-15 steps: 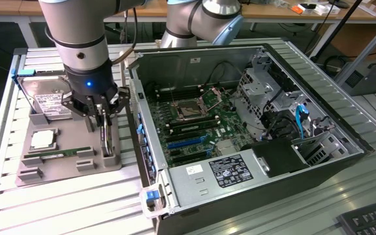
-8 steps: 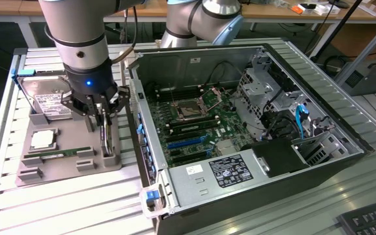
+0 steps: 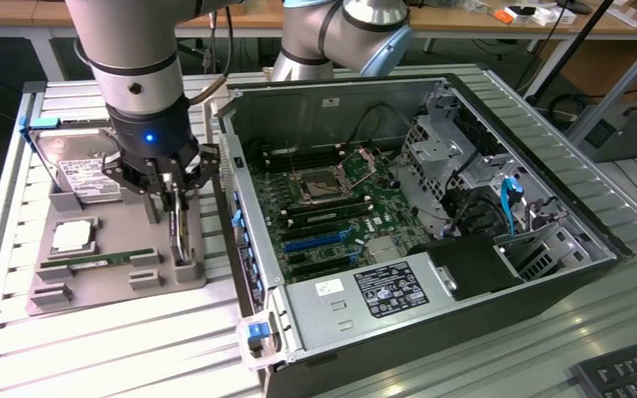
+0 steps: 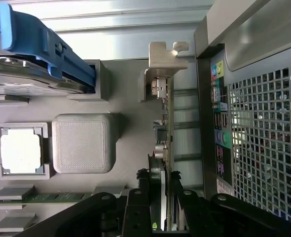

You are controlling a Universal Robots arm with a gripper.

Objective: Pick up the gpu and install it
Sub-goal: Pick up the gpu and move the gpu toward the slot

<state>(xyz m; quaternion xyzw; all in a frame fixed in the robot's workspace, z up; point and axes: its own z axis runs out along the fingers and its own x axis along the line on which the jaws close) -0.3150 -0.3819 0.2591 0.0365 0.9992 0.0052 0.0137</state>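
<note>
gpu [image 3: 182, 239] stands edge-on in the grey holder [image 3: 89, 292], with fingers [image 4: 135, 212] on both faces. It's tight on one side: the PC case [image 3: 233, 211] rear wall is just beside the card. On the other side the hard drive [image 3: 79, 170] is near the gripper [image 3: 172, 203]. Straight up is free. Inside the case the blue slots [image 3: 313, 240] are open from above. The drive cage [image 3: 451, 153] and blue cable [image 3: 507, 203] crowd the exterior view's right.

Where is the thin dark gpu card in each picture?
Exterior view: the thin dark gpu card stands edge-on in the grey plastic holder tray, under the gripper, beside the open black computer case.
Wrist view: the card runs edge-on between the tray and the case's meshed back.
Shared landmark: the square silver processor chip in its tray pocket.
</note>
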